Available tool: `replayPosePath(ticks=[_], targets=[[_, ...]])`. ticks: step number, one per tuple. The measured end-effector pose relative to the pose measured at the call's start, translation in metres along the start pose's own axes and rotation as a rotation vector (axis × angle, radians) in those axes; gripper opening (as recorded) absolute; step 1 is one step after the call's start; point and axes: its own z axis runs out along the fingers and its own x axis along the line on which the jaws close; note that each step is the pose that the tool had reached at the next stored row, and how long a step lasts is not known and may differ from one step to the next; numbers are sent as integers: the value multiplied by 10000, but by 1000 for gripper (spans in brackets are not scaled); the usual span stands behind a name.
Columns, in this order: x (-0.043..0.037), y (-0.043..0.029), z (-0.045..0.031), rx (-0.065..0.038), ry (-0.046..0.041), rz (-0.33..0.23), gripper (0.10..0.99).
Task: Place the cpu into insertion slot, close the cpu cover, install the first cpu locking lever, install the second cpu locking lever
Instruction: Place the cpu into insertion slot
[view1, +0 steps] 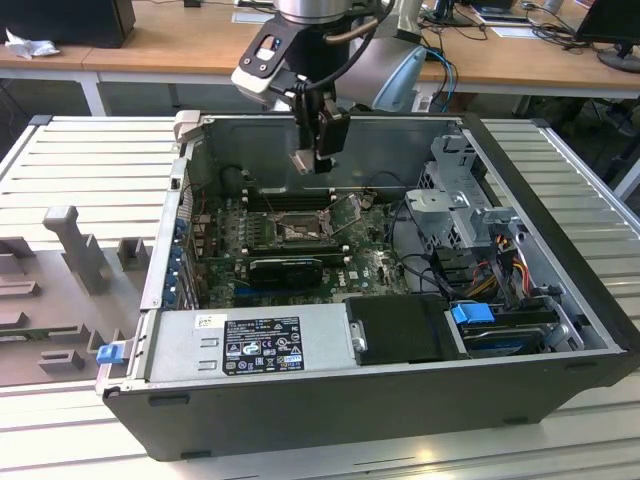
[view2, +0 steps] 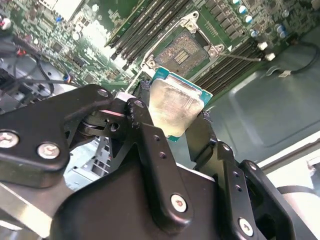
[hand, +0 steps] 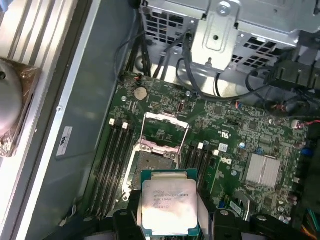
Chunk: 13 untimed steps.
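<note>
Exterior, gripper: my gripper (view1: 316, 165) hangs inside the open case (view1: 560, 200), at roughly 12 o'clock from the slot (view1: 297, 228) and well clear of the board (view1: 375, 262).
Exterior, cpu: the cpu (view1: 303, 160) is the pale flat bit pinched at the fingertips. It's up in the air, not seated. My guess is it's carried high so it clears the cables and the case wall.
Exterior, neighbours: the power supply (view1: 250, 345) is at 6 o'clock from the slot and the drive cage (view1: 460, 205) at about 3 o'clock. So coming straight down from above looks like the free way in.
Second wrist, grip: the fingers (view2: 142, 117) are closed on two opposite edges of the cpu (view2: 175, 107), with its metal top facing this camera. An edge grip makes sense to me, since the underside stays untouched.
Second wrist, slot: the slot (view2: 182, 52) is bare, with nothing in it. It lies just past the far edge of the cpu, between the memory slots (view2: 145, 25).
First wrist, cover: the cover (hand: 166, 118) is flipped up and back off the slot (hand: 152, 165), which is why the slot is open for a drop-in.
First wrist, line-up: the cpu (hand: 169, 205) looks slightly turned relative to the slot. From here it only overlaps the near rim, so I reckon it's not centred over it yet.
Progress: step one is in hand and nothing is placed.
</note>
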Motion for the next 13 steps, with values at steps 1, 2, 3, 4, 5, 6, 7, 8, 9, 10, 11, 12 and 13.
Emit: replayPosePath(ticks=[1, 2, 3, 4, 5, 6, 7, 8, 9, 10, 11, 12, 13], targets=[[0, 0, 1, -3, -17, 206, 529], [0, 0, 2, -3, -25, 317, 529], [0, 0, 3, -1, -31, 394, 529], [0, 0, 6, 1, -38, 497, 529], [0, 0, 9, 1, -45, 582, 529], [0, -1, 14, 0, -58, 731, 529], [0, -1, 19, -1, -68, 856, 529], [0, -2, 24, 0, -74, 947, 529], [0, -2, 29, 3, -81, 1029, 529], [0, -3, 36, 6, -92, 1162, 529], [0, -3, 39, 7, -98, 1243, 529], [0, -3, 43, 5, -108, 1364, 529], [-1, -4, 46, 4, -116, 1471, 529]])
